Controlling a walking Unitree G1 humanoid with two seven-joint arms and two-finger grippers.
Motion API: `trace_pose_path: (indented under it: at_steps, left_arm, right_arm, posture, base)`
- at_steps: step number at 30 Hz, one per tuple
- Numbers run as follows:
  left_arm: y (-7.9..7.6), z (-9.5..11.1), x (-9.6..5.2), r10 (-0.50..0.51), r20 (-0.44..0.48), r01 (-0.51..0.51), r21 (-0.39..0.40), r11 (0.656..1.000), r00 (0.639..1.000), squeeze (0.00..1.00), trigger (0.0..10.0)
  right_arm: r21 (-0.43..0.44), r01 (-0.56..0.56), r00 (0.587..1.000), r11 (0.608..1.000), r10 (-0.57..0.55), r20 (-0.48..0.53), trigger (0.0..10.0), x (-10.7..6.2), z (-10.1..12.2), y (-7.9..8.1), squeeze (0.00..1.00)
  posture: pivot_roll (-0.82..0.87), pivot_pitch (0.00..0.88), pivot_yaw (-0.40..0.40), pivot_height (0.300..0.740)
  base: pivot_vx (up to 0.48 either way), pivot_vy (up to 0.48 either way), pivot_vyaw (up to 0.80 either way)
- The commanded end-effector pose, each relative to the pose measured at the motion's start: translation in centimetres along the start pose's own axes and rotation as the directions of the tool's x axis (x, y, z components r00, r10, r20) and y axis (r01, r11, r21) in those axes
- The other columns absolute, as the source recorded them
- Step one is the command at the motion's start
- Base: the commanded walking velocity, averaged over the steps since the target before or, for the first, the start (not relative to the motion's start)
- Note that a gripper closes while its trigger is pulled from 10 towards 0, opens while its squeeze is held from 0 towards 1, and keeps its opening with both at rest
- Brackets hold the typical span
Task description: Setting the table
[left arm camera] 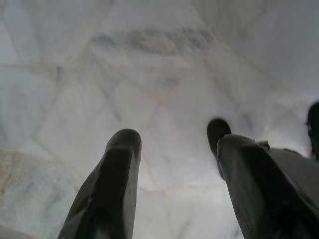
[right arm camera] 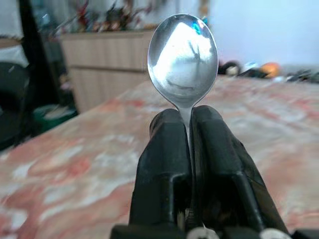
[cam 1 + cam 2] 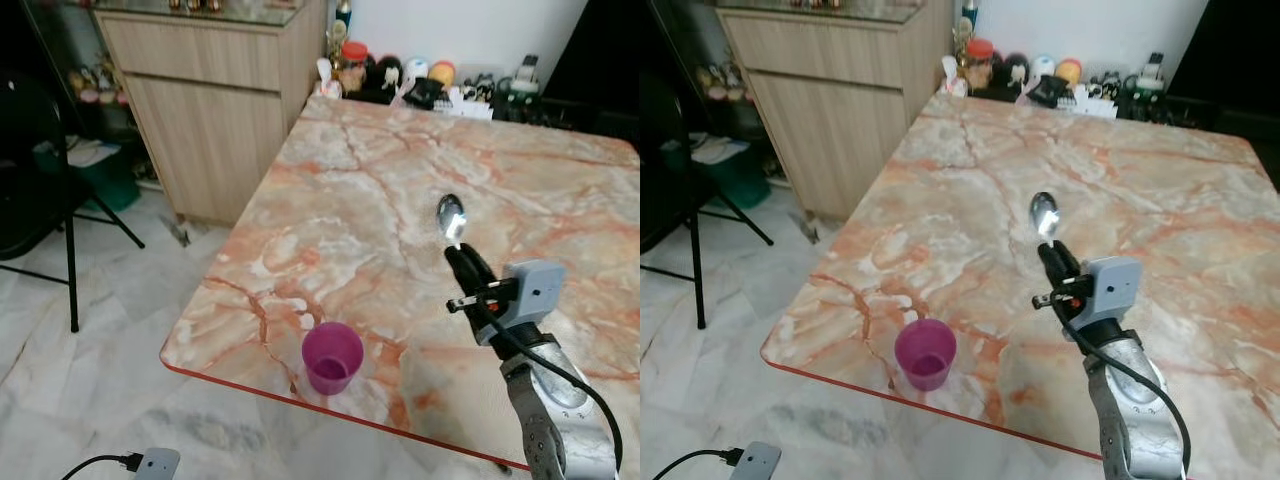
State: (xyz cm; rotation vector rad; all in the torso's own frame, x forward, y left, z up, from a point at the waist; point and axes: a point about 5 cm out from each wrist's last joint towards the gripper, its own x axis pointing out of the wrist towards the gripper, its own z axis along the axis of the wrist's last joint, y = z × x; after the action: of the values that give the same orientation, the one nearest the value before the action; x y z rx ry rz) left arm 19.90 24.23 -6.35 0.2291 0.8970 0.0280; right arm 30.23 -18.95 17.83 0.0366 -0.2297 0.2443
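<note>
Right end effector (image 3: 462, 252) is clamped on the spoon (image 3: 450, 214), held above the table (image 3: 360, 180) inboard of the near edge. Fingers pinch the handle just below the bowl, which points up and toward the far edge. The rest of the handle is hidden between the fingers, so you cannot judge how much of it is gripped.

Cup (image 3: 333, 357) stands upright just inside the near edge, close to the near-left corner, well apart from the spoon.

Left end effector (image 1: 174, 164) hangs over the floor, fingers apart, idle.

Risks, as judged from here:
- The grip sits on a thin, smooth neck. A quick wrist turn could let the spoon pivot or slip out.
- You release from height: the spoon bounces on the hard top and may skid off toward the near edge.
- You carry the spoon toward the cup with the arm low: the forearm could sweep the cup over the edge, since it has little margin there.
</note>
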Motion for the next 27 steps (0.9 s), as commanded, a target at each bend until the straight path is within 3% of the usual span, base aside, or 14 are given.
trace_pose_path:
  at_steps: [1, 11, 14, 21, 27]
  left_arm:
    - [0.3, -0.7, -0.2, 0.007, -0.023, -0.007, -0.007, 1.000, 1.000, 0.00, 10.0]
    - [-0.6, -1.3, -0.2, -0.019, -0.038, 0.019, -0.007, 1.000, 0.999, 0.00, 10.0]
    - [-0.9, -1.1, -0.1, -0.026, -0.031, 0.026, -0.012, 1.000, 0.999, 0.00, 10.0]
    - [-1.4, -0.1, 0.1, -0.027, -0.012, 0.027, -0.011, 1.000, 1.000, 0.00, 10.0]
    - [-1.0, -0.8, -0.1, -0.018, -0.028, 0.017, -0.012, 1.000, 0.999, 0.00, 10.0]
  right_arm:
    - [-0.009, 0.010, 1.000, 1.000, -0.010, 0.016, 10.0, 0.0, 0.4, 0.2, 0.00]
    - [0.077, 0.168, 0.985, 0.983, -0.164, -0.055, 10.0, -2.3, -2.5, 2.0, 0.00]
    - [0.054, 0.176, 0.984, 0.983, -0.176, -0.010, 10.0, -1.8, -1.6, 1.8, 0.00]
    - [0.029, 0.198, 0.980, 0.980, -0.199, 0.013, 10.0, -0.5, -0.8, 0.7, 0.00]
    - [0.003, 0.195, 0.981, 0.981, -0.195, 0.023, 10.0, -0.1, -0.5, 1.0, 0.00]
  posture:
    - [-0.02, 0.000, -0.001, 0.740]
    - [-0.02, 0.000, -0.002, 0.740]
    - [-0.04, 0.000, -0.002, 0.740]
    - [-0.02, 0.000, -0.033, 0.740]
    - [-0.03, 0.000, -0.028, 0.740]
  base:
    - [0.000, 0.000, 0.00]
    - [0.000, 0.000, 0.00]
    - [0.000, 0.000, 0.00]
    - [0.000, 0.000, -0.71]
    - [0.000, 0.000, -0.77]
